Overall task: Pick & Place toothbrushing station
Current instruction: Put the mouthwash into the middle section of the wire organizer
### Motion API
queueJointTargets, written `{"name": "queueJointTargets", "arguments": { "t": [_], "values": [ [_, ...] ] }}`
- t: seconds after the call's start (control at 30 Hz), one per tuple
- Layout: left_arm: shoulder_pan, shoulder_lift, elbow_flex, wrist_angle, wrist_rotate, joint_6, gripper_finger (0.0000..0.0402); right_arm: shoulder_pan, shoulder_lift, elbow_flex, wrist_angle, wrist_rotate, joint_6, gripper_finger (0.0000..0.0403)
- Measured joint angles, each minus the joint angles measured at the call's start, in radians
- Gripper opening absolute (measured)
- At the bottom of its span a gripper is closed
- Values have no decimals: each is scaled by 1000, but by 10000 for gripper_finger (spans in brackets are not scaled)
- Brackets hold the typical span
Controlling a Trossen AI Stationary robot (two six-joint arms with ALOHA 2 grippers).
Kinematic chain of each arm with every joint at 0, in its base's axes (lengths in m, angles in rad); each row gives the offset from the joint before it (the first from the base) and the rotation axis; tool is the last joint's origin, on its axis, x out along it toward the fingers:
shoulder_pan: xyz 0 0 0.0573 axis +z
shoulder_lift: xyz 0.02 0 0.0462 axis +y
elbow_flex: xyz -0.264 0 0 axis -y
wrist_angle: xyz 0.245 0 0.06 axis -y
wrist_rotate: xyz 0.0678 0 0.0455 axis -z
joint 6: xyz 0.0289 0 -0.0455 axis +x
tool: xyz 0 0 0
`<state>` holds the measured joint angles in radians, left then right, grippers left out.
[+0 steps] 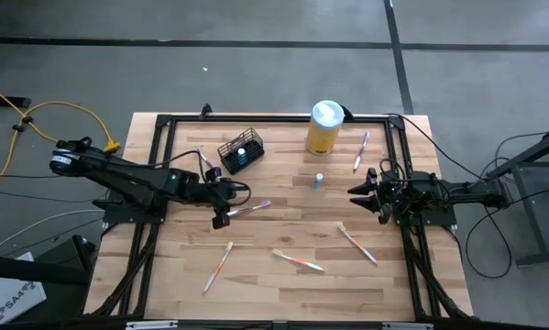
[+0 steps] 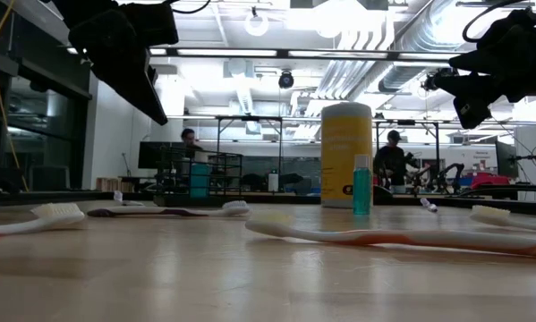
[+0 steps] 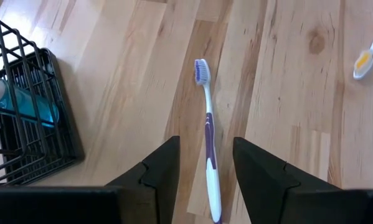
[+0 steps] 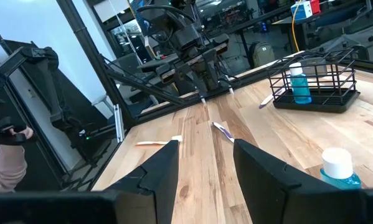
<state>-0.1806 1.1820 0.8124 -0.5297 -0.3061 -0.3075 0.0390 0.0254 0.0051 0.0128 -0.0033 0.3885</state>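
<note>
Hovering over the table point(image 1: 283, 284), the left arm held the centre of the action, while the right arm waited at the table's right side. Toward the far edge sat the yellow canister point(image 1: 323, 128), and left of it the toothbrushing station point(image 1: 241, 152), the black wire-mesh holder with a blue bottle inside, standing just beyond the left arm's reach line.

The left end effector point(image 1: 225, 203) hung right over a purple-and-white toothbrush point(image 3: 207, 130), and that was the relation to watch: in the left wrist view the handle ran straight out between the two fingers point(image 3: 164, 168), bristle head pointing away, long axis in line with the approach. The fingers stood parted on either side of the handle, not closed on it. The station lay close beside the tool, off to one side and slightly farther back on the table.

Over on the right, the right end effector point(image 1: 366, 194) also stood parted and empty, well apart from the station, with a small blue bottle point(image 1: 319, 181) nearer to it. My read: the left arm was plainly the nearer one for the brush and for the holder.
</note>
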Motion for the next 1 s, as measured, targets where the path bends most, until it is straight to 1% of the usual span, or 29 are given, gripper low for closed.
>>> {"name": "queueJointTargets", "arguments": {
  "t": [1.0],
  "values": [
    [0, 0, 0, 0, -1, 1, 142, 0, 0, 0, 18, 12, 0, 145]
  ]
}}
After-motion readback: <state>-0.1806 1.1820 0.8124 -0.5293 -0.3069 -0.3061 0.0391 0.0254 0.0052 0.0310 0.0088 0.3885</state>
